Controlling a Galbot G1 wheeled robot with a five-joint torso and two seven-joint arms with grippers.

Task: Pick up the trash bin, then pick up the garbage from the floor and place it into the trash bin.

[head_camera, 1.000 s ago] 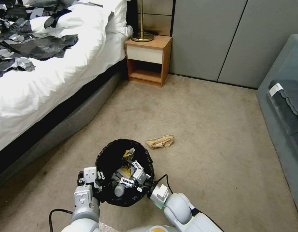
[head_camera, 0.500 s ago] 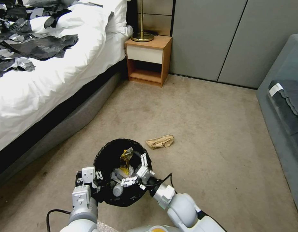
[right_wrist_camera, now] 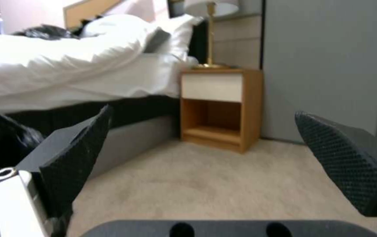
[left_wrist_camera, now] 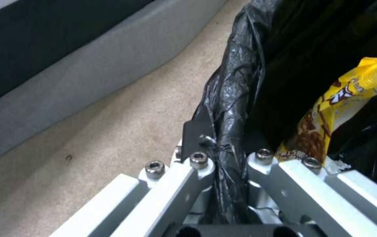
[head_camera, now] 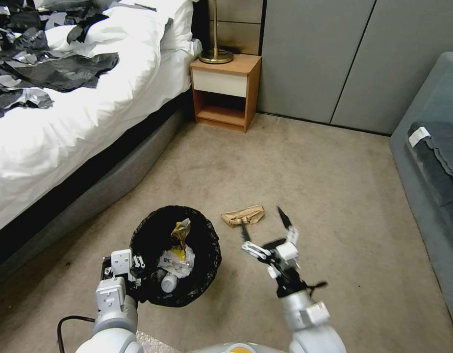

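Left gripper [head_camera: 133,274] clamps the trash bin [head_camera: 175,255] rim; right gripper [head_camera: 264,226] hovers open above the floor [head_camera: 334,196].

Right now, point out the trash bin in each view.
Head view: trash bin, lower left, left gripper clamped on its rim.
Left wrist view: its black bag rim, pinched between the fingers.
Right wrist view: dark bulge before the grey bed base, probably it.
Shared landmark: that bed base.

The right end effector [head_camera: 264,226] has lifted out of the trash bin [head_camera: 175,255], fingers spread, close to the brown paper bag [head_camera: 243,215], while the bin seems to have shifted slightly away from it.
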